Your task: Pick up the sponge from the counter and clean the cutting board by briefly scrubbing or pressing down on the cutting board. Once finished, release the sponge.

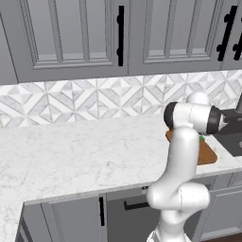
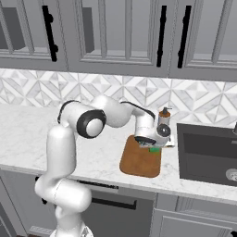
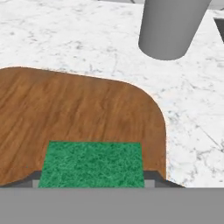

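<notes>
Marble counter (image 2: 28,139): jaws grip sponge (image 3: 92,164) over cutting board (image 2: 139,162).

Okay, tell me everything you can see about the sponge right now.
The sponge is a small rectangular block with a rough green scrubbing face; no other layer shows. It sits between the fingers of the gripper, over the far right corner of the brown wooden cutting board, near the board's edge. Whether it presses on the wood cannot be told.
</notes>
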